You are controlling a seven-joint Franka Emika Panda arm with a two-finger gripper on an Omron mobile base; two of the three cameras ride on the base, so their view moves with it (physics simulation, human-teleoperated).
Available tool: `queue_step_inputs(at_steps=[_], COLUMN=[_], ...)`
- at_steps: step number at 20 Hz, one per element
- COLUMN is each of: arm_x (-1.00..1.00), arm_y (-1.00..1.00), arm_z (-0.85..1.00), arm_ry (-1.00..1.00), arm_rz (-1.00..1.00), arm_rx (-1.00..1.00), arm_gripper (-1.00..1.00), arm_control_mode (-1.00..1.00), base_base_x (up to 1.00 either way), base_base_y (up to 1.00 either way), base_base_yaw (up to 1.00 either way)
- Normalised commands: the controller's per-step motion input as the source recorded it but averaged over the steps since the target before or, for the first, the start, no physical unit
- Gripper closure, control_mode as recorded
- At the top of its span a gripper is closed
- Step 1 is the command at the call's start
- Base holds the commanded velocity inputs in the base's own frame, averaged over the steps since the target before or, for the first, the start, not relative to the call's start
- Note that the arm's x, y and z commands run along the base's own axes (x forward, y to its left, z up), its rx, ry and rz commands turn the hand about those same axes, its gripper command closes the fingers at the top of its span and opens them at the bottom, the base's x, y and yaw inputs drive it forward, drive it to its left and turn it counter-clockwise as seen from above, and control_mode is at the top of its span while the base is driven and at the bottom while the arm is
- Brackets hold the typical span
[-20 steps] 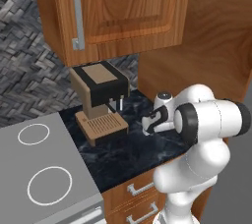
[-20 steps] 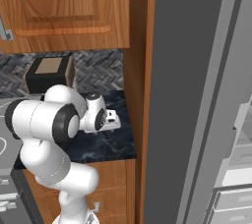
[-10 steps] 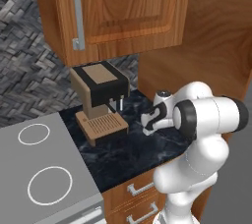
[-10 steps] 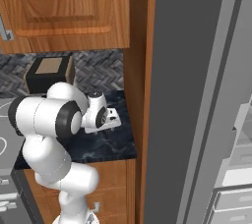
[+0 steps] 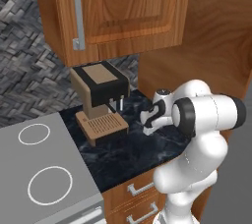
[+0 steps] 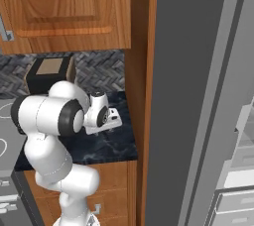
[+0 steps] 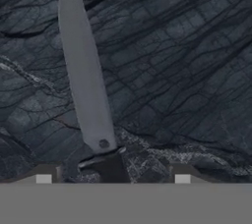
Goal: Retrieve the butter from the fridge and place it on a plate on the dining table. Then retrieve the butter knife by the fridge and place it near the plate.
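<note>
Hand view: the thin dark grey butter knife (image 7: 87, 83) lies flat on the black veined marble counter (image 7: 187, 70), its handle end between the parted tips of the two-finger gripper (image 7: 112, 178), jaws not yet on it. The tall grey fridge (image 6: 198, 96) stands alongside. Judged: knife retrieval at the grasp stage; lifting and delivery near the plate remain.

Butter knife (image 7: 84, 80) plain grey blade, darker handle. Counter (image 7: 187, 70) black marble, pale veins. Coffee machine (image 5: 100, 101) tan and black. Cabinet (image 5: 128, 12) reddish wood grain. Backsplash (image 5: 24, 75) grey woven pattern.
</note>
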Motion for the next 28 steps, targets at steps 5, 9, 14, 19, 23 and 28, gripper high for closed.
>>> queue_step_inputs(at_steps=[5, 9, 14, 19, 23, 28], arm_x=[0.0, 0.0, 0.0, -0.08, -0.22, -0.21], arm_y=[0.0, 0.0, 0.01, 0.03, 0.12, 0.1], arm_z=[-0.18, -0.02, 0.13, 0.36, 0.56, 0.63], arm_ry=[0.0, 0.0, 0.0, 0.0, 0.04, 0.07], arm_rz=[0.01, 0.0, -0.02, -0.12, -0.19, -0.24], arm_rx=[0.0, 0.0, 0.0, 0.0, 0.0, 0.0], arm_gripper=[1.0, 1.0, 1.0, 1.0, 1.0, 1.0], arm_control_mode=[-1.0, -1.0, -1.0, -1.0, -1.0, -1.0], base_base_x=[0.0, 0.0, 0.0, 0.0, 0.0, 0.0], base_base_y=[0.0, 0.0, 0.0, 0.0, 0.0, 0.0], base_base_yaw=[0.0, 0.0, 0.0, 0.0, 0.0, 0.0])
